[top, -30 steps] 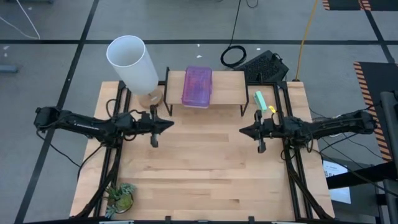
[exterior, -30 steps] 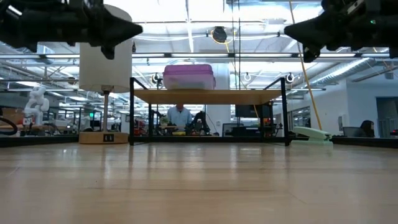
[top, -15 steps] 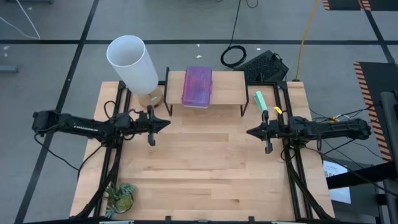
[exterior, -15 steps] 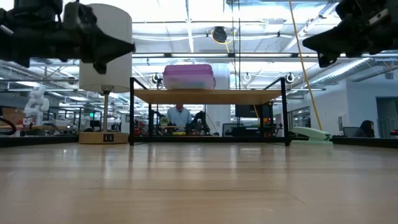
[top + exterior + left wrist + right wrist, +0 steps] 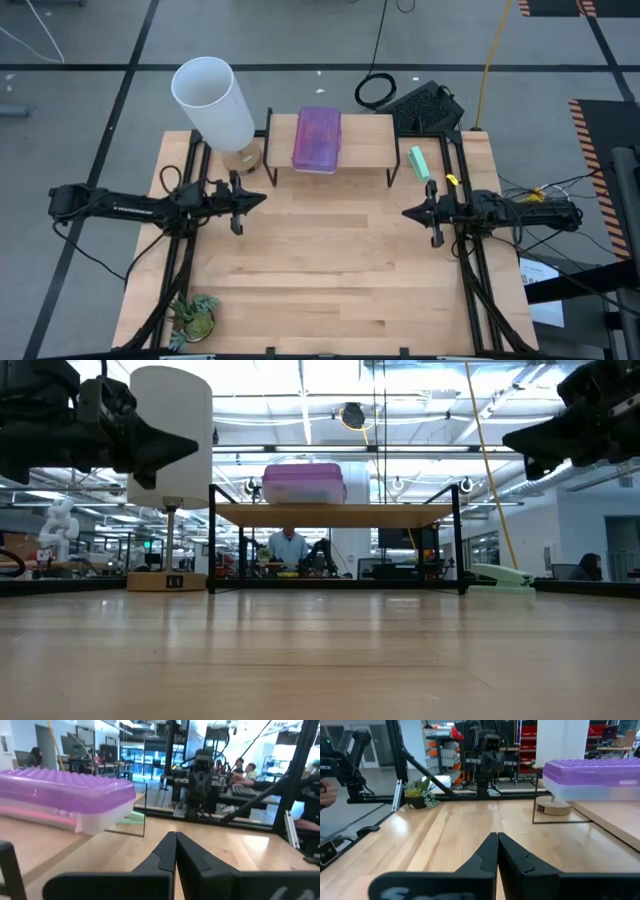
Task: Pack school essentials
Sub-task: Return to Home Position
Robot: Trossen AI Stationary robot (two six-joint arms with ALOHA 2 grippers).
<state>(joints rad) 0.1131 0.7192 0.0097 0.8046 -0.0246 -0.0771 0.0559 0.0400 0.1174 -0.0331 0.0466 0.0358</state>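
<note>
Centrally, toward the rear of the worktop (image 5: 330, 270): a low wooden shelf (image 5: 370, 140) on black legs, carrying a purple lidded case (image 5: 317, 139) flat on its top. Just left of the shelf: a tall white cylinder (image 5: 212, 102) upright on a round wooden base. Just right of the shelf, near the worktop's edge: the mint-green oblong block (image 5: 419, 163), with a tiny yellow piece (image 5: 451, 180) a little nearer the right arm. Far from the shelf, at the front-left corner: the green potted plant (image 5: 195, 317). Left of the shelf and a little forward of it, raised above the wood: left gripper (image 5: 262, 199), fingers pressed together, empty, aimed toward the middle. Right of the shelf, likewise raised: right gripper (image 5: 406, 213), fingers together, empty, facing the left one. Between the two grippers: bare wood. Beyond the shelf in the low view: a seated person (image 5: 289, 547) at a far desk.
</note>
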